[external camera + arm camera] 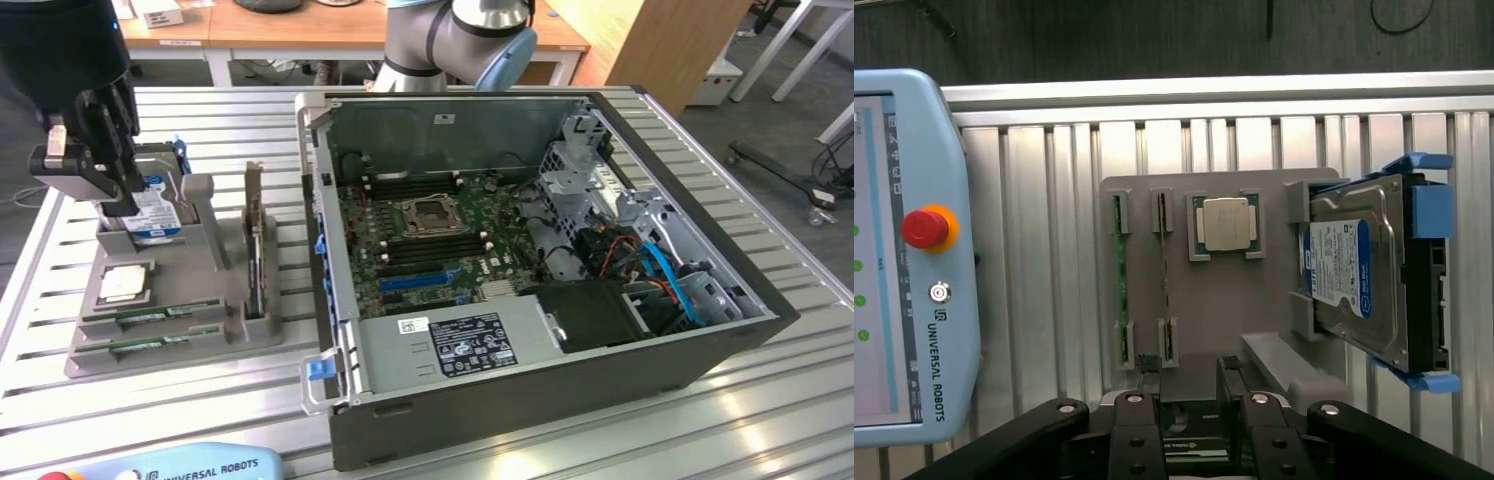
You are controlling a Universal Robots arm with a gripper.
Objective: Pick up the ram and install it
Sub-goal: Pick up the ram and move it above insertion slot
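The gripper [96, 180] hangs above the middle of a grey holder [200, 335] on the exterior view's left. Its jaws are part open and nothing is between them. The hard drive [154, 210] stands in the holder in a blue bracket, off to one side of the fingers.

The ram [144, 344] lies on its edge in a narrow slot at the near end of the holder, well apart from the gripper. A second stick [154, 318] sits in the slot just beside it, parallel to the first. In the wrist view the ram [1121, 285] shows as a thin green strip, with the second stick [1166, 285] next to it. A square silver processor [123, 285] lies flat in its own pocket between the sticks and the hard drive. A dark expansion card [254, 240] stands upright in the holder on the side towards the computer case [561, 400].

The case lies open on the slatted metal worktop [801, 400], on the exterior view's right. Inside it the green motherboard [400, 260] is in full view, with an empty-looking processor socket [430, 215] near its middle and long black slots above and below that. A grey power supply [454, 345] with a black label fills the near corner of the case.

A light blue control pendant [174, 465] with a red button lies on the worktop at the near edge, just beyond the ram end of the holder.
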